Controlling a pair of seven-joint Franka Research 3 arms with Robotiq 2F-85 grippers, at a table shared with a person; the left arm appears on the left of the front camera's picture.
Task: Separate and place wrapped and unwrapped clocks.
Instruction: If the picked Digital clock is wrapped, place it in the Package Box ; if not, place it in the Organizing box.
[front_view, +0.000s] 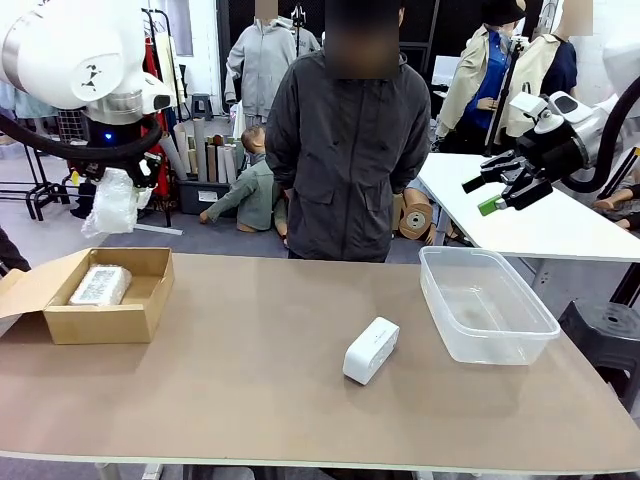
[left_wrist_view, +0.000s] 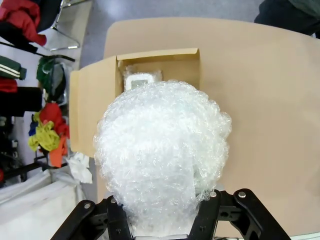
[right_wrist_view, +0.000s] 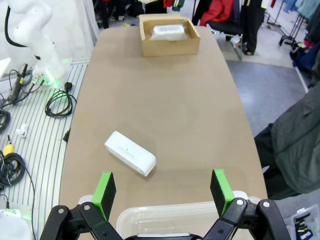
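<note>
My left gripper (front_view: 125, 178) hangs high over the table's left end, shut on a clock bundled in crinkly clear wrap (front_view: 111, 203); in the left wrist view that wrapped clock (left_wrist_view: 162, 155) hides the fingers. Below it, a second wrapped clock (front_view: 100, 285) lies in the brown cardboard box (front_view: 110, 322), also seen in the box (left_wrist_view: 95, 95) as a wrapped clock (left_wrist_view: 138, 79). The bare white unwrapped clock (front_view: 371, 349) lies on the table near the middle, also the unwrapped clock (right_wrist_view: 130, 153). My right gripper (front_view: 497, 187) is open, raised at the far right above the clear tub (front_view: 486, 304).
A person in a dark jacket (front_view: 345, 150) stands at the far side of the table. The clear tub's rim (right_wrist_view: 165, 212) lies just under my right gripper. The box (right_wrist_view: 169, 44) sits at the table's far end in that view. Cables lie on the ribbed metal bench beside the table.
</note>
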